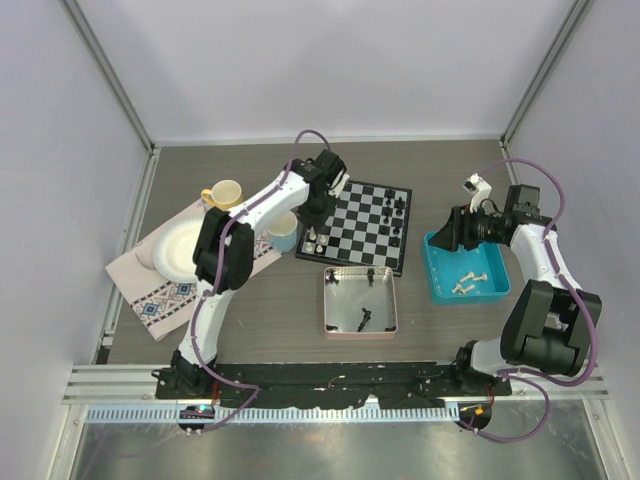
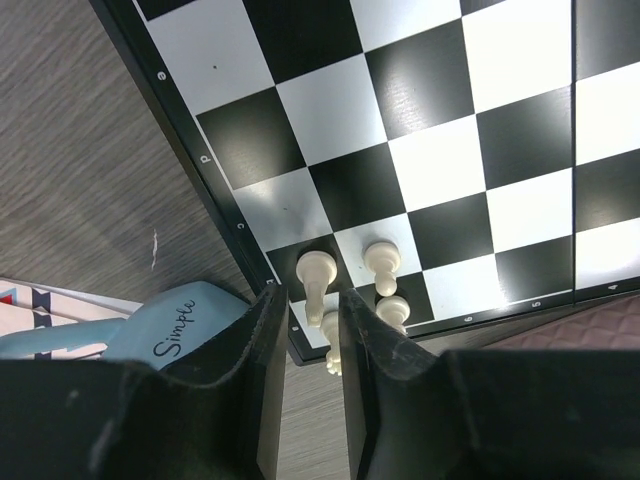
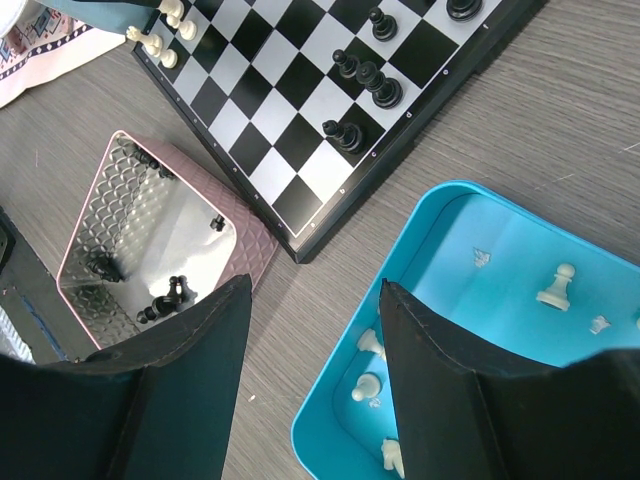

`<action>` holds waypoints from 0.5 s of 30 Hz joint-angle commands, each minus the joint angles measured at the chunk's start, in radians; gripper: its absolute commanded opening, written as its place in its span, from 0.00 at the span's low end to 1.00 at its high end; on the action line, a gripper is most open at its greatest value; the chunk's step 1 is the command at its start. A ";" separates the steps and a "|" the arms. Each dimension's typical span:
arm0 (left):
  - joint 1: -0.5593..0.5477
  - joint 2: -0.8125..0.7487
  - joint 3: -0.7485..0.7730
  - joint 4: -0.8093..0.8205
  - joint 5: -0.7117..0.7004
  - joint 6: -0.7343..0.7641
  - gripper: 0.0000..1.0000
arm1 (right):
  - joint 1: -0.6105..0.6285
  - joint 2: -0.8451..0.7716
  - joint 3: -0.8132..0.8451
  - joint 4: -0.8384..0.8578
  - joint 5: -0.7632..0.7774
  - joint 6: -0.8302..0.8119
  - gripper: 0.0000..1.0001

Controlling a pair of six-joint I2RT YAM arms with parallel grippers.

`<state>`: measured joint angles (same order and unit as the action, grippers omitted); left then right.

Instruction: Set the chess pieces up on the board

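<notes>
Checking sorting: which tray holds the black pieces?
The pink tray in front of the board; the blue tray holds off-white pieces.

1. Plain white panels, the back wall, left wall and right wall, close in the work cell on three sides.
2. Slim metal posts run up from the two back corners.
3. The table shows a grey-brown wood-grain top under even light, with soft shadows.
4. A ribbed aluminium rail lines the near edge, with a brushed metal sheet in front of it.

Grey wood-grain table bearing board, pink tray, blue tray, patterned cloth.
</notes>
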<state>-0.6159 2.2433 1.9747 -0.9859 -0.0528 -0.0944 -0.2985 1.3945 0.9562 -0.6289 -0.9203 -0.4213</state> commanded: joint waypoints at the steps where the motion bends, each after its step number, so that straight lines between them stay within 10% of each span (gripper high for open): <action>1: -0.005 -0.036 0.049 -0.025 -0.002 -0.004 0.31 | -0.005 -0.003 0.006 0.009 -0.031 -0.023 0.60; 8: -0.005 -0.070 0.090 -0.034 0.008 -0.022 0.34 | -0.005 -0.003 0.007 0.005 -0.032 -0.028 0.60; 15: -0.005 -0.180 0.081 0.064 0.018 -0.054 0.61 | -0.007 -0.018 0.016 -0.032 0.001 -0.068 0.60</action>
<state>-0.6205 2.2055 2.0312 -1.0008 -0.0509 -0.1219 -0.2985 1.3945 0.9562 -0.6365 -0.9260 -0.4438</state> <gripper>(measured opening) 0.536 0.596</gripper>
